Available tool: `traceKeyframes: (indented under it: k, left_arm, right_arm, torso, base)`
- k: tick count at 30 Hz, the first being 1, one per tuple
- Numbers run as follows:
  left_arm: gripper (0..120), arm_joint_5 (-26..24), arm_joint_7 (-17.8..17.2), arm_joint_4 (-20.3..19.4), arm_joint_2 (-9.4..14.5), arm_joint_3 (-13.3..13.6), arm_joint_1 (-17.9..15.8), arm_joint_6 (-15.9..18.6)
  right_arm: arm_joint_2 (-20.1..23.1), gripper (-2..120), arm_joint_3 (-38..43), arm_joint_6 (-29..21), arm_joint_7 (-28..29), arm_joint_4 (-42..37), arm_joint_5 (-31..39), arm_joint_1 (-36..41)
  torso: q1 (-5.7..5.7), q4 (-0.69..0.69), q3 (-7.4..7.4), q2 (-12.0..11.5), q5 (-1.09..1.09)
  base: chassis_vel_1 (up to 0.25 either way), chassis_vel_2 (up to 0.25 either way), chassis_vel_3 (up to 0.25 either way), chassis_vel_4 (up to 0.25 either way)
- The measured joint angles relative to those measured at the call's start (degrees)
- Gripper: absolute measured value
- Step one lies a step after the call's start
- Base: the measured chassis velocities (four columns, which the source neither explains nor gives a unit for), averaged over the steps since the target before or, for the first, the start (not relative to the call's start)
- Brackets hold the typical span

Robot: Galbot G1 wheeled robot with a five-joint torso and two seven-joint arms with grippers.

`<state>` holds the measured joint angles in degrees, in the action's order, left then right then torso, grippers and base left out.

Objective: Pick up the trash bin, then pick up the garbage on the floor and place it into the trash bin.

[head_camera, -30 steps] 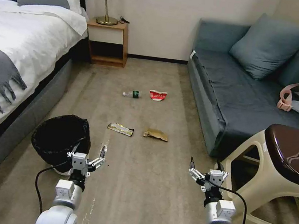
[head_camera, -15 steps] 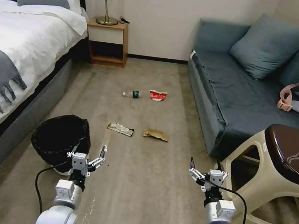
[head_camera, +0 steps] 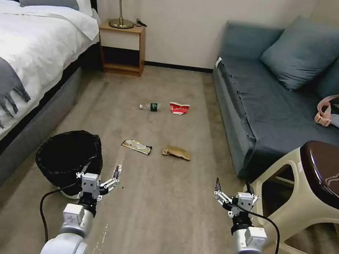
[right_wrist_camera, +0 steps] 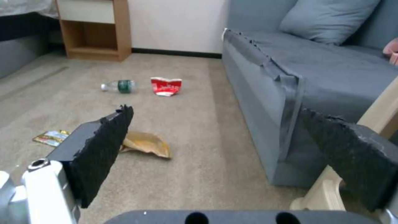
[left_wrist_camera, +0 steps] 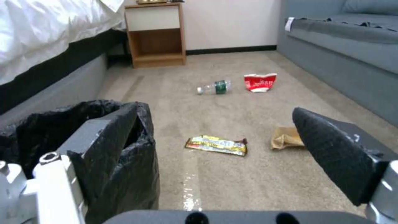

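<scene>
Holding steady, nothing has shifted: your left pincer [head_camera: 98, 175] hangs open beside the bin [head_camera: 68, 158], right pincer [head_camera: 232, 193] open too, litter untouched on the floor [head_camera: 164, 226]. Pickup not begun.

Even soft indoor light, faint shadows, no glare, wrist views slightly blurred

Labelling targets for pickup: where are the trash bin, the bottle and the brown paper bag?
trash bin [head_camera: 67, 159], head view, on its black liner.
bottle [head_camera: 152, 107], head view, on its green label.
brown paper bag [head_camera: 177, 152], head view, its middle.
</scene>
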<state>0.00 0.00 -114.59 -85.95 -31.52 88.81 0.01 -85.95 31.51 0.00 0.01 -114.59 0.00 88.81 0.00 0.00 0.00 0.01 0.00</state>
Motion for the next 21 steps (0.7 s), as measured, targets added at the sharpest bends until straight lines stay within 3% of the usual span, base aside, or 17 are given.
traceKeyframes:
  k: [5, 8, 10, 15, 17, 21]
  left_arm:
    - [100, -0.2, 0.0, 0.0, 0.1, 0.0, -0.1, 0.1]
    - [100, -2.8, -1.0, 0.0, 1.8, -1.0, -2.0, 2.0]
    - [100, -7.0, -2.6, -0.2, 4.4, -2.7, -4.9, 4.9]
    - [100, -12.6, -4.8, -0.5, 7.9, -4.8, -8.9, 8.9]
    - [100, -17.4, -6.6, -0.8, 11.0, -6.7, -12.3, 12.2]
    - [100, -20.5, -7.8, -0.9, 13.0, -7.9, -14.5, 14.5]
  right_arm:
    - [0.0, 100, 0.0, 0.0, 0.0, 0.0, 0.0, 0.0]
    - [0.0, 100, 0.0, -1.1, 0.7, -1.5, 0.7, 0.9]
    - [0.0, 100, 0.0, -4.0, 2.6, -5.5, 2.3, 3.5]
    - [0.1, 100, 0.0, -8.3, 5.4, -11.5, 4.9, 7.2]
    - [0.2, 100, 0.0, -11.8, 7.8, -16.3, 6.9, 10.2]
    - [0.2, 100, 0.0, -14.0, 9.2, -19.4, 8.2, 12.1]
  torso:
    - [0.0, 0.0, 0.0, 0.0, 0.0]
    - [0.0, 0.02, 0.0, 0.0, 0.0]
    - [0.0, 0.0, 0.0, 0.0, -0.01]
    - [0.0, 0.0, 0.0, 0.0, -0.01]
    - [0.0, 0.0, 0.0, 0.0, -0.01]
    - [0.0, 0.0, 0.0, 0.0, -0.01]
  base:
    - [0.0, 0.0, 0.0, 0.0]
    - [0.0, 0.0, 0.0, 0.0]
    - [0.0, 0.0, 0.0, 0.0]
    - [0.0, 0.0, 0.0, 0.0]
    - [0.0, 0.0, 0.0, 0.0]
    - [0.0, 0.0, 0.0, 0.0]
